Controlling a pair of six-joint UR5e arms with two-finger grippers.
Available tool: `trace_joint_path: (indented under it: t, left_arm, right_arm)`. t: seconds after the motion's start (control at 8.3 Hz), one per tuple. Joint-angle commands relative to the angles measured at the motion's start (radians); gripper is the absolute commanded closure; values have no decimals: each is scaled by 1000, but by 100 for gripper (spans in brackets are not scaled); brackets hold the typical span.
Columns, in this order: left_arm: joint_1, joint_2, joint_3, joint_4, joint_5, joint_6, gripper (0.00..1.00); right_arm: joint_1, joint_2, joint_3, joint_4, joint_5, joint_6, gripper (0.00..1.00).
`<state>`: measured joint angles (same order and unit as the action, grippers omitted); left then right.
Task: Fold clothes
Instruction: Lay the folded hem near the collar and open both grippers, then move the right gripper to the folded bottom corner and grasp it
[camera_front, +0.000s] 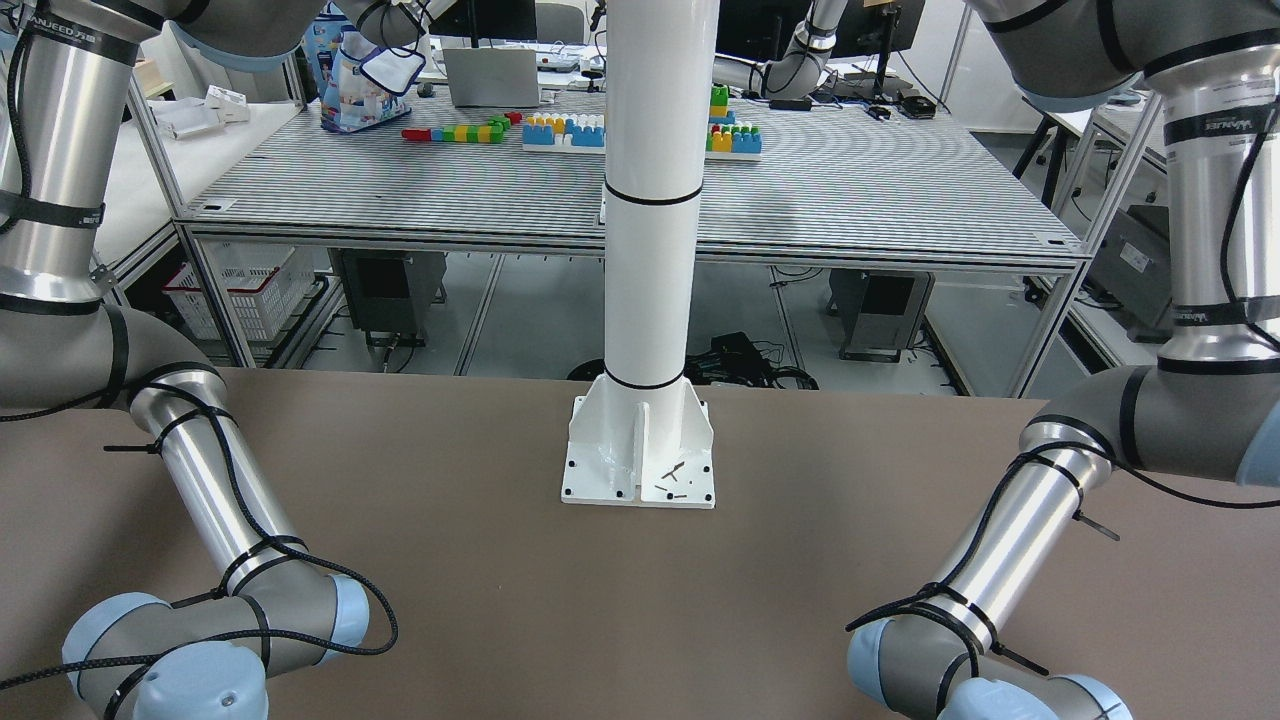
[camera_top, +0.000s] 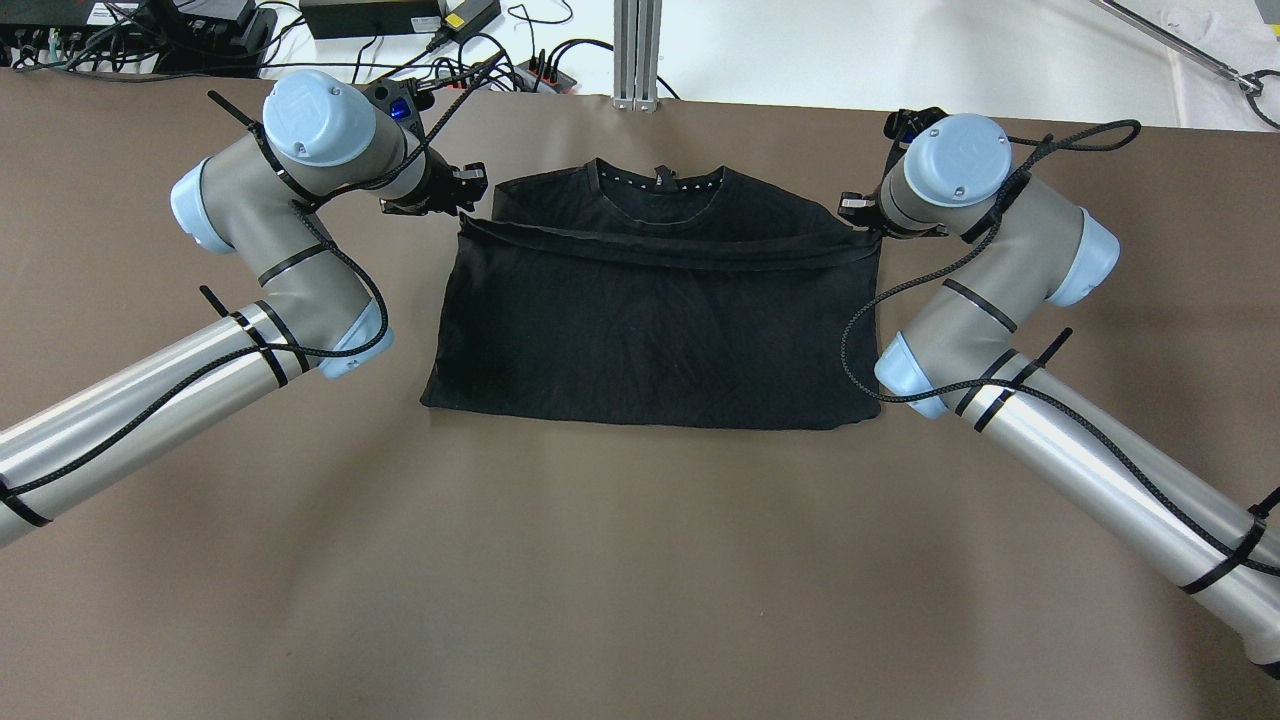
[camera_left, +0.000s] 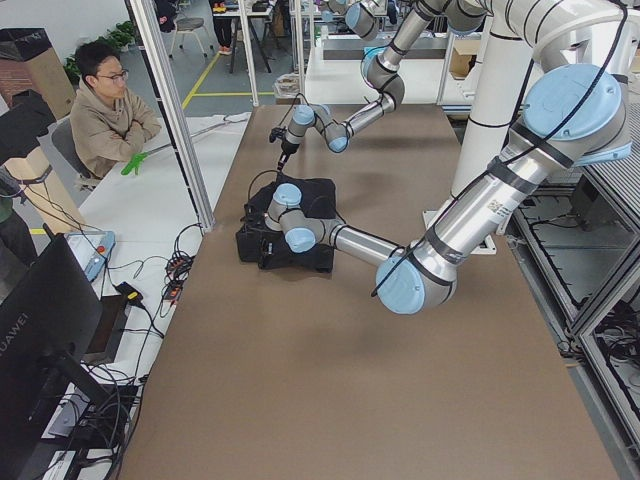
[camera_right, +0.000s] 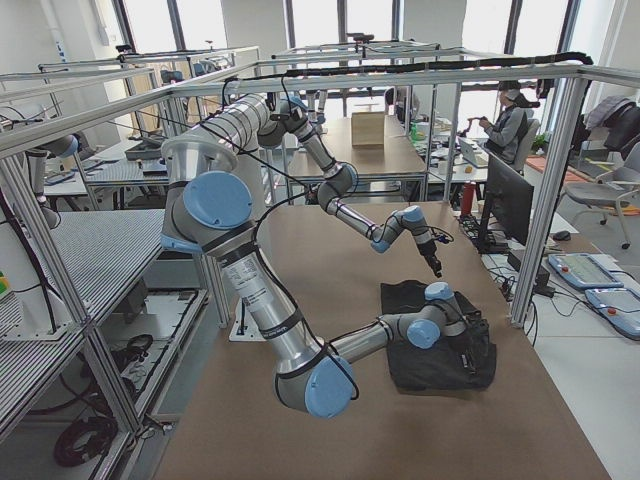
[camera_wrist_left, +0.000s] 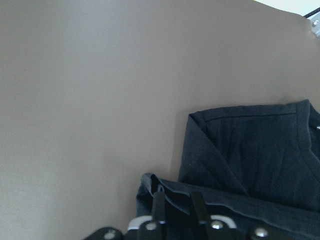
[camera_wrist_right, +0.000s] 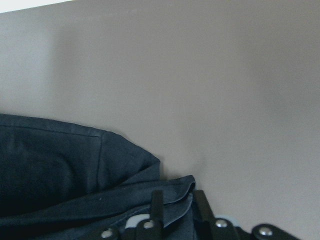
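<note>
A black T-shirt (camera_top: 650, 320) lies on the brown table (camera_top: 640, 560), its lower half folded up towards the collar. The folded hem runs taut across the chest, between the two grippers. My left gripper (camera_top: 468, 205) is shut on the hem's left corner. In the left wrist view (camera_wrist_left: 177, 197) its fingers pinch the cloth (camera_wrist_left: 250, 150). My right gripper (camera_top: 862, 225) is shut on the hem's right corner. In the right wrist view (camera_wrist_right: 179, 197) the cloth (camera_wrist_right: 50, 165) edge sits between its fingers. The shirt also shows in the exterior right view (camera_right: 440, 355).
An aluminium post (camera_top: 637, 50) and several cables and power bricks (camera_top: 370, 15) sit just past the table's far edge. The robot's white pillar base (camera_front: 640, 450) stands at the near edge. A seated person (camera_left: 105, 100) is beyond the far side.
</note>
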<state>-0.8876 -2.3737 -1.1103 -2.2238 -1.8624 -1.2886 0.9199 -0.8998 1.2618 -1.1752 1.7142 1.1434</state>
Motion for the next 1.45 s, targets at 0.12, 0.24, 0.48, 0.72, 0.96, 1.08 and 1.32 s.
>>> trace_joint_path:
  t: [0.12, 0.24, 0.48, 0.72, 0.96, 1.08, 1.32]
  left_arm:
    - [-1, -2, 17, -19, -3, 0, 40]
    - [-1, -2, 17, -20, -3, 0, 39]
    - [4, -2, 15, -20, -1, -2, 38]
    - [6, -2, 14, -20, 0, -3, 37]
    - [7, -2, 9, -20, 0, -9, 37]
    - [7, -4, 9, -20, 0, -8, 37]
    - [7, -7, 9, -20, 2, -11, 37]
  right_arm:
    - [7, 26, 55, 3, 13, 143, 9]
    - [-10, -67, 194, 3, 13, 195, 8]
    - [-100, -252, 385, 20, 10, 295, 8]
    - [-171, -351, 384, 170, 10, 377, 8]
    - [-216, -428, 378, 278, 5, 407, 10]
    - [-217, -432, 380, 278, 7, 420, 11]
    - [-228, -452, 384, 278, 12, 443, 17]
